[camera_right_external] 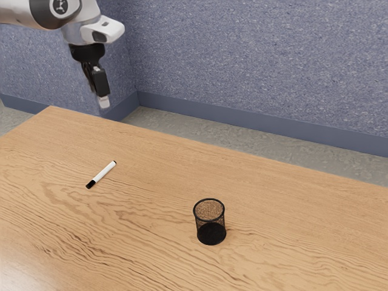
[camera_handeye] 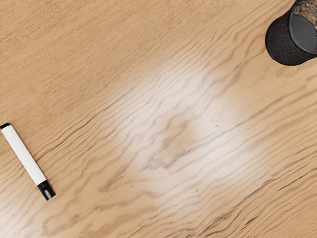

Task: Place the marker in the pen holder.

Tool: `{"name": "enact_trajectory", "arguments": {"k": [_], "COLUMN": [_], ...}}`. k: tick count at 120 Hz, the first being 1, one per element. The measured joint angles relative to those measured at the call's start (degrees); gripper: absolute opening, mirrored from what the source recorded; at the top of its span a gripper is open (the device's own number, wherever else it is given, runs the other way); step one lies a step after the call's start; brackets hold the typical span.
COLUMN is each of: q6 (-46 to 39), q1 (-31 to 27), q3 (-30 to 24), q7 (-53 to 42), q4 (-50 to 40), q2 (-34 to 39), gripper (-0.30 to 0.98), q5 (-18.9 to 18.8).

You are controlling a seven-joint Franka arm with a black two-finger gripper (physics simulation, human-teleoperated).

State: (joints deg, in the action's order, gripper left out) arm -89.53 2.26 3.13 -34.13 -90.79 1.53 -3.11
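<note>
Blue-grey speckled walls [camera_right_external: 254,66], edged at the foot by a darker blue baseboard [camera_right_external: 242,124], stand behind a strip of mottled grey floor [camera_right_external: 182,128]. In front of them extends the table [camera_right_external: 291,200], its light-brown wood marked by wavy dark grain; in the wrist view a pale sheen lies on the wood between the two objects. The arm [camera_right_external: 79,27], white with dark parts, enters at the exterior view's upper left. The black end effector [camera_right_external: 103,102] points downward, raised above the table; how far open it is cannot be told from either view, and neither object is in its hold. The pen holder [camera_right_external: 210,225], a round black mesh cup with an open top, stands upright on the table, near the exterior view's middle, in its lower half; the wrist view's edge cuts off part of it. The marker [camera_right_external: 103,173], white-bodied with a black cap [camera_right_external: 91,184] and a small black tip at the opposite end, lies flat on the table, outside the pen holder and well apart from it. In the exterior view its capped end is directed toward the lower left.
</note>
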Motion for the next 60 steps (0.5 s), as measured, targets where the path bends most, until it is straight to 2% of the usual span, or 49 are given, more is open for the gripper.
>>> {"name": "enact_trajectory", "arguments": {"k": [28,41,46,52,60], "q6": [-2.0,-3.9,-5.9,-8.6,-12.0], "q1": [1.1,7.9,8.8,7.7,3.0], "q3": [0.4,7.6,10.2,12.5,13.8], "q7": [-4.6,-5.0,-5.1,-4.9,-4.5], "q4": [-0.3,-5.2,-8.4,-11.8,-14.2], "q2": [-0.1,1.1,1.2,0.9,-1.4], "gripper": [0.69,0.69,0.68,0.68,0.69], "q5": [0.1,0.0,-0.1,-0.1,0.2]}}
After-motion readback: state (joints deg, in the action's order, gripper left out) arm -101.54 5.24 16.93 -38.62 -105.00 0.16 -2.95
